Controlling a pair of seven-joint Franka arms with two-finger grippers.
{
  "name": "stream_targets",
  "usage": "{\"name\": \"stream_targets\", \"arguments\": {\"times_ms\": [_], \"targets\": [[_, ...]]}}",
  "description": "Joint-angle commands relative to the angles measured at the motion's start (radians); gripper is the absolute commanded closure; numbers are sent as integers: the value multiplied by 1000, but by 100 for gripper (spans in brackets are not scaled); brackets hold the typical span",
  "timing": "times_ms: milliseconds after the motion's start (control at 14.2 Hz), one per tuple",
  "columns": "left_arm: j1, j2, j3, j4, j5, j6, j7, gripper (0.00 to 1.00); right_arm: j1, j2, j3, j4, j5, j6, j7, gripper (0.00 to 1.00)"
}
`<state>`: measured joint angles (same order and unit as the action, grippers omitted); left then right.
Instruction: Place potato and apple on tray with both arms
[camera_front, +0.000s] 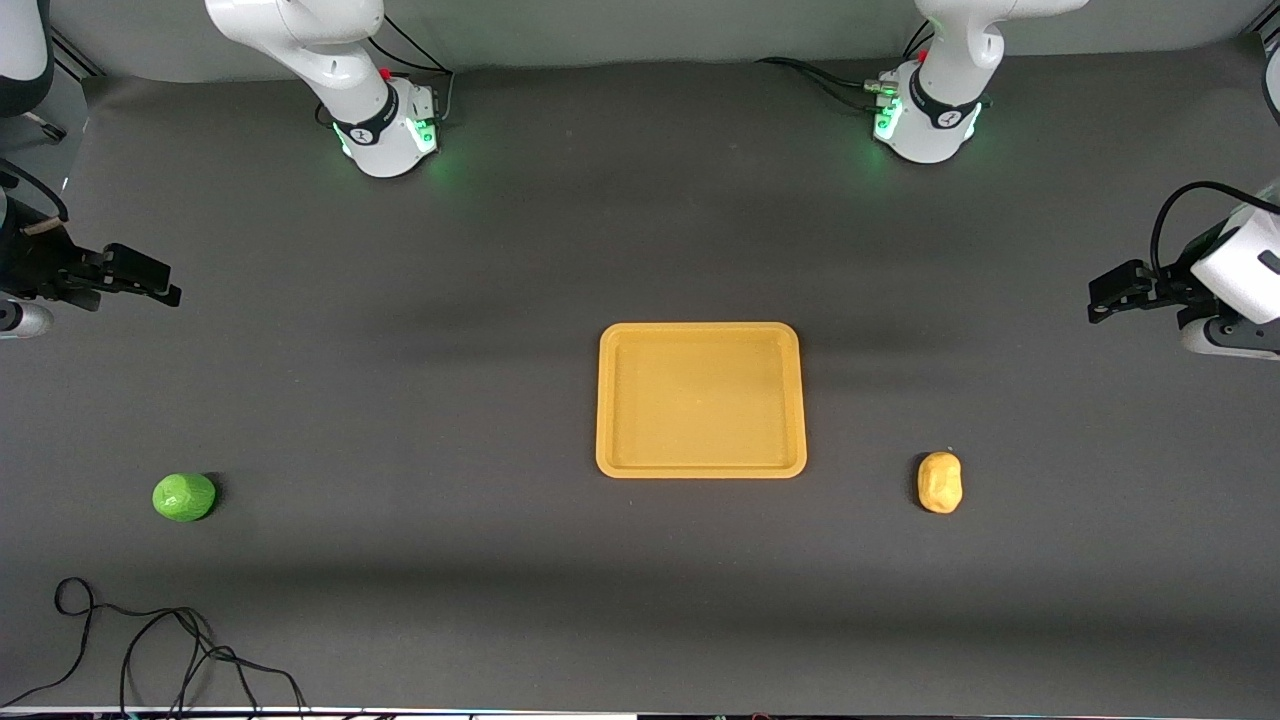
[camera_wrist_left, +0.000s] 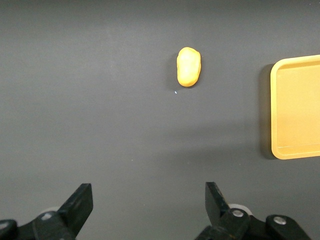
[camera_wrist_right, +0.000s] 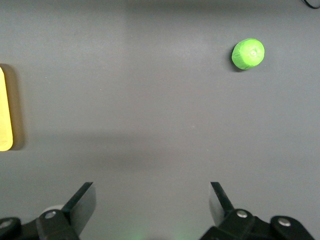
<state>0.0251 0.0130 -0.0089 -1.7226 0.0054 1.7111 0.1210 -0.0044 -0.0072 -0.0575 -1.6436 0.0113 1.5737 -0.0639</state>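
Observation:
The mustard-yellow tray (camera_front: 700, 329) lies empty in the middle of the table. The yellow-tan potato (camera_front: 940, 482) lies on the mat beside the tray, toward the left arm's end, a little nearer the front camera. The green apple (camera_front: 184, 497) lies toward the right arm's end. My left gripper (camera_front: 1097, 300) is open and empty over bare mat at its end of the table; its wrist view shows the potato (camera_wrist_left: 189, 66) and the tray's edge (camera_wrist_left: 295, 105). My right gripper (camera_front: 172, 283) is open and empty over bare mat at its end; its wrist view shows the apple (camera_wrist_right: 248, 53).
A loose black cable (camera_front: 150, 640) lies on the mat near the front edge, nearer the camera than the apple. The arm bases (camera_front: 385, 130) (camera_front: 925, 120) stand at the table's back edge. Dark mat surrounds the tray.

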Motion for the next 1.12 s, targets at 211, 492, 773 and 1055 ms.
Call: {"name": "stream_targets", "arguments": {"times_ms": [211, 492, 773, 1055], "targets": [[19, 5, 1, -3, -13, -11, 38, 0, 6, 21, -2, 39, -8, -18, 26, 0], [18, 22, 0, -102, -76, 117, 46, 0, 3, 24, -2, 41, -8, -15, 24, 0], [-25, 206, -14, -104, -79, 232, 135, 0, 6, 27, -1, 42, -8, -7, 10, 0], [-33, 375, -14, -42, -82, 316, 200, 0, 3, 29, -2, 27, -7, 32, 10, 0]]}}
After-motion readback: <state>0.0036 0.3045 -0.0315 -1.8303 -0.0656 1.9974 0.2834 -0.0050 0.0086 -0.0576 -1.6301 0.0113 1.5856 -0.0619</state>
